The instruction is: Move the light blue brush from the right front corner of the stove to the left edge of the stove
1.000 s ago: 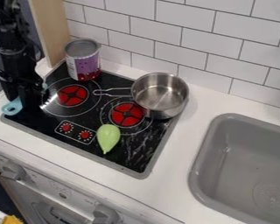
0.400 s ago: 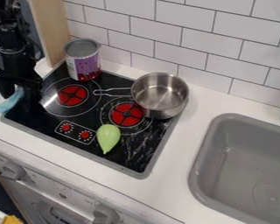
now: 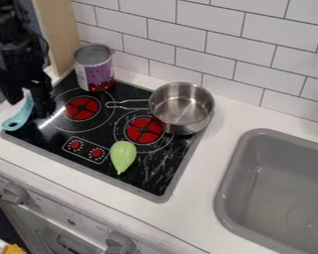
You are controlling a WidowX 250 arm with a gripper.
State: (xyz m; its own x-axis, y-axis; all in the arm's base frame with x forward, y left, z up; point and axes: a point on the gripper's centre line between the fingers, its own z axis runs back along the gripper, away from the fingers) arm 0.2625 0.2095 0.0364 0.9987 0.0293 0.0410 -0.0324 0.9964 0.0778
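Stovetop [image 3: 163,174] sits in the white surface [image 3: 218,144]; the claw [image 3: 31,107] hangs over its left edge, fingers apart. Steel pot [image 3: 182,106] at back, purple can [image 3: 95,74] further left, blue spoon [image 3: 16,122] under the claw, green vegetable [image 3: 123,155] beside the knobs [image 3: 97,153].

Arm colour: black is seen along the whole visible arm [image 3: 14,37], with faint grey glints on its edges.
Arm shape: the outline is formed by chunky, stacked joint blocks, narrowed in places.
Cable: a thin, dark cable [image 3: 44,48] is looped out along one side.
Hand: the hand [image 3: 31,103] is likewise black, ended by two dark, slender fingers.
Markings: none can be made out.
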